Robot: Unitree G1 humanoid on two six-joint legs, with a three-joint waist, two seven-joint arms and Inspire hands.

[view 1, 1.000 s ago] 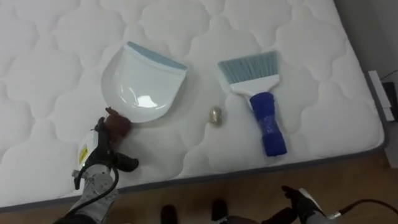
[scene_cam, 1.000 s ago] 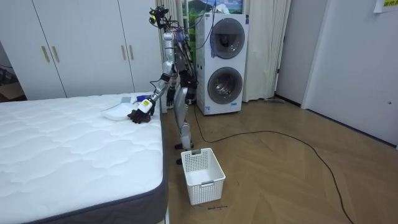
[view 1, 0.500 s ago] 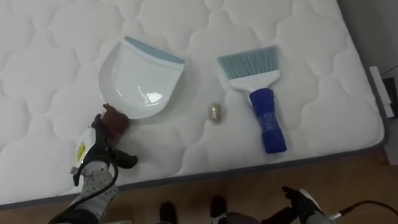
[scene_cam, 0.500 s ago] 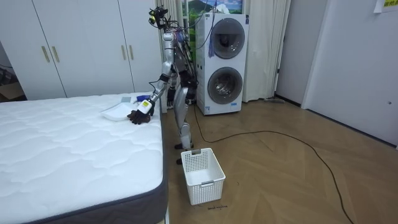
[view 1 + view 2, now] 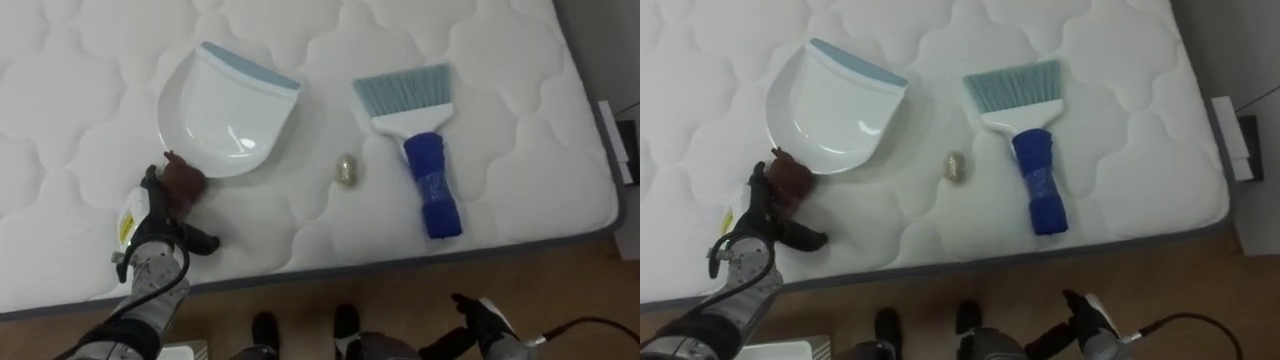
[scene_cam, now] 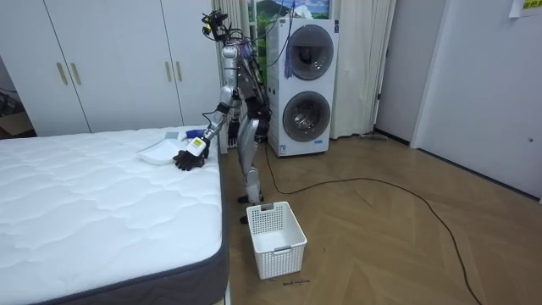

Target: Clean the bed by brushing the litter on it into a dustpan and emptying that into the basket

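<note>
Wooden floor (image 5: 300, 298): runs along the bed's near edge; the right hand (image 5: 478, 320) hangs low over it, its fingers open.
Left hand (image 5: 150, 235): lies on the mattress near the edge, thumb spread sideways, fingers reaching to the dustpan's brown handle (image 5: 185, 182); it is open, not gripping.
Bed (image 5: 80, 60): white quilted mattress, bare of bedding.
Scrap (image 5: 346, 170): small gold crumpled ball, between dustpan and brush, touching neither.
Brush (image 5: 425, 150): blue handle toward the edge, pale blue bristles pointing away.
Dustpan (image 5: 225, 120): white, pale blue lip on its far side.
Room view: robot stands at the bed's side, left arm stretched over it; white basket (image 6: 276, 239) on the floor nearby; stacked washing machines (image 6: 306, 89) behind.
</note>
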